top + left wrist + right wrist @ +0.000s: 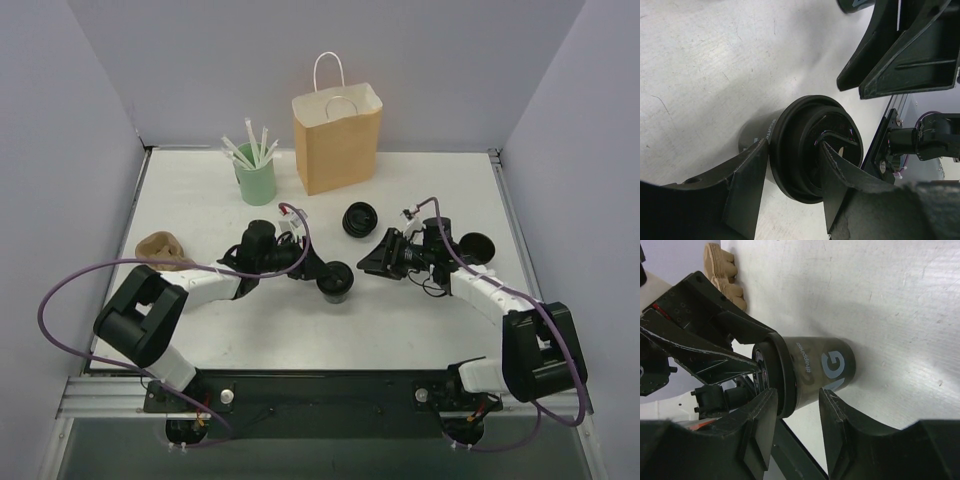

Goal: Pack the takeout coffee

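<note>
The takeout coffee (338, 282) is a small black cup with a black lid, standing on the white table between the two arms. My left gripper (325, 275) is half open on its top. In the left wrist view one finger (747, 185) presses under the lid rim and the other (840, 175) sits in the lid's recess (805, 125). My right gripper (368, 265) points at the cup from the right and stands open. In the right wrist view the cup wall (825, 365) shows grey lettering beyond the spread jaws of the right gripper (797, 395), which do not touch it.
A brown paper bag (337, 140) with white handles stands open at the back. A mint-green cup of white straws (255, 180) is to its left. A brown pulp carrier (162, 248) lies at the left edge. Two more black cup items (358, 218) (478, 245) lie near the right arm.
</note>
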